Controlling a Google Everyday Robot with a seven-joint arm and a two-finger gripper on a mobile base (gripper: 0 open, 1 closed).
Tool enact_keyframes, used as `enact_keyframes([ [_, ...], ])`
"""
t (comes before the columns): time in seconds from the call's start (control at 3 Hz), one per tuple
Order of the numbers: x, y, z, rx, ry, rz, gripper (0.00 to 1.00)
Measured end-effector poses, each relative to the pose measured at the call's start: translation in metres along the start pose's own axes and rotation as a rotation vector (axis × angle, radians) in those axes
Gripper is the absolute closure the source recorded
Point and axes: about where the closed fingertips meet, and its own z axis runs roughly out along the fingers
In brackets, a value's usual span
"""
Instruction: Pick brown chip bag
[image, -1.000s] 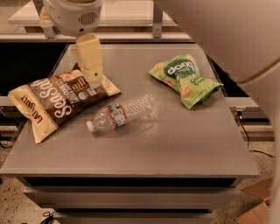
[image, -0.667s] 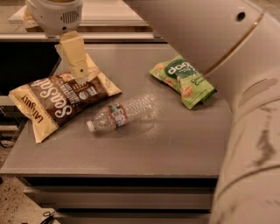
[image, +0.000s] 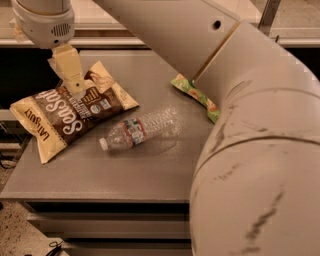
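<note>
We see the chip bag lying flat on the left of the surface: crinkly dark brown, cream-yellow ends, big white lettering. The gripper hangs over its upper edge, and we cannot tell whether it is open, closed or touching. A bottle lies just right of the chip bag

The place looked like a lab or office test area. A plain grey flat-topped table with stacked ledges below stood on a speckled hard floor. A thin black cable lay loose there, and a long pale shelf ran behind. The cream robot gripper hung over the table's rear left, at the crinkly dark-brown chip bag.
</note>
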Motion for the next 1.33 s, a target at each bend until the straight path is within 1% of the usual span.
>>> enact_keyframes([
  [0.33, -0.003, 0.007, 0.022, -0.026, 0.002, 0.024, 0.0],
  [0.67, -0.003, 0.02, 0.045, -0.064, 0.003, 0.052, 0.0],
  [1.0, 0.003, 0.025, 0.062, -0.093, 0.009, 0.069, 0.0],
  [1.33, 0.018, 0.02, 0.074, -0.098, 0.026, 0.099, 0.0],
])
